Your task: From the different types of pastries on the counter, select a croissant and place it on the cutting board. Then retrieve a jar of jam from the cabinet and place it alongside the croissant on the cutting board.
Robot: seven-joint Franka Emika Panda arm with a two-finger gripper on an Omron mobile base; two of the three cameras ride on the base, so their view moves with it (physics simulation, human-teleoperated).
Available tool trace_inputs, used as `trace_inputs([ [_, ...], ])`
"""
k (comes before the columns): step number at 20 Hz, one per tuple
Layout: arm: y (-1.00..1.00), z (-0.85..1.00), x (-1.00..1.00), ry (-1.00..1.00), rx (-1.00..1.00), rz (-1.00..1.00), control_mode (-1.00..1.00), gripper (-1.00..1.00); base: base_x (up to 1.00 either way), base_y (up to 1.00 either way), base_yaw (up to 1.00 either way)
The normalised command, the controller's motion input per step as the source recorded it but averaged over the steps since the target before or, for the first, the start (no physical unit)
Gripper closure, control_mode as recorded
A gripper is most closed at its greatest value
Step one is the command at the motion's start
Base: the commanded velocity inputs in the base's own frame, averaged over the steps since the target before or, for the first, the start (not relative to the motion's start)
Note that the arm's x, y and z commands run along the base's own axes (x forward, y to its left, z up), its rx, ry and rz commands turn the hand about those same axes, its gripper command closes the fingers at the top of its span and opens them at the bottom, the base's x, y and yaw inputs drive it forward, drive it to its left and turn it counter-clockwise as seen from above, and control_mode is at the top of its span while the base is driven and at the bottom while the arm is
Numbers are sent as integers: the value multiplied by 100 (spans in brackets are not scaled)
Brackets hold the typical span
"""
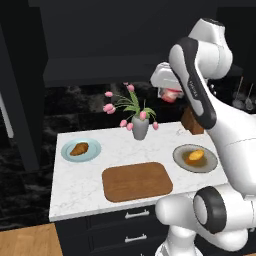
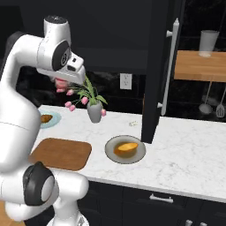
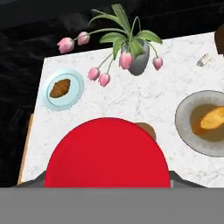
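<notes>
Jam jar is clasped in the hand, high above the bench. Advise lowering it slowly onto the bare cutting board, clear of the vase.

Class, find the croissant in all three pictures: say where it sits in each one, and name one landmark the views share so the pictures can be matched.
Left base view: the croissant lies on the light blue plate, left of centre.
Right base view: at the left edge, on that plate, partly behind the arm.
Hand view: upper left, on that plate.
Shared landmark: the vase of pink tulips.
</notes>
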Motion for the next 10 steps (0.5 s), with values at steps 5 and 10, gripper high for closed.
trace_inputs([
  [5, 28, -86, -100, 6, 0, -2, -100, 100, 0, 0, 0],
  [10, 12, -91, -100, 12, 0, -2, -100, 100, 0, 0, 0],
])
